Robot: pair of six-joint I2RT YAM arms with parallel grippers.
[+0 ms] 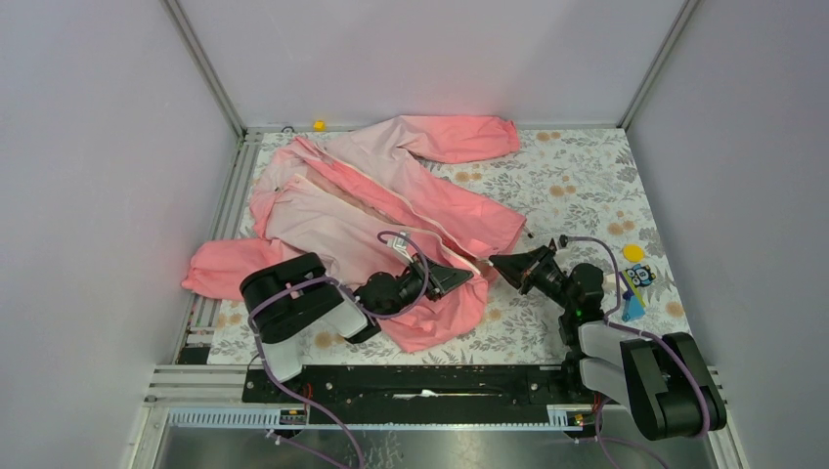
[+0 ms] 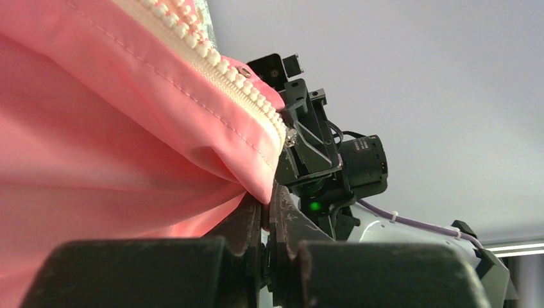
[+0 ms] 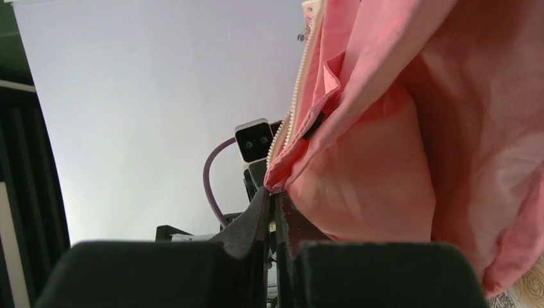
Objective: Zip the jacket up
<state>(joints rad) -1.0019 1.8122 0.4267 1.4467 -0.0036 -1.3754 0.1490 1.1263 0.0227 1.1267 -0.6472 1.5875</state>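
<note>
**Zipper not yet joined; both hem corners held**

The left gripper (image 2: 264, 208) is seen pressed together on a fold of pink cloth, with no gap between the jaws beyond the fabric itself. What is pinched is the bottom corner of one front edge of the jacket (image 1: 391, 195), just below the end of the zipper teeth (image 2: 218, 64). The right gripper (image 3: 274, 202) is likewise closed tight, and the lowest tip of the other front edge is pinched in it, its own row of teeth rising straight up from the jaws.

In the top view the two grippers are placed close together, nose to nose, at the near hem, with the cloth lifted slightly between them.

Beyond them the rest of the jacket lies spread on the flowered table cover (image 1: 587, 176), collar toward the far left corner and one sleeve stretched along the back wall.

Little of the task can be judged done: the wrist views show unmated rows of teeth. A small dark piece (image 3: 312, 126) beside the right-hand row may be the pull, though this cannot be told for certain. The seating of the two ends and the whole run of the slider up the front are judged to remain.
</note>
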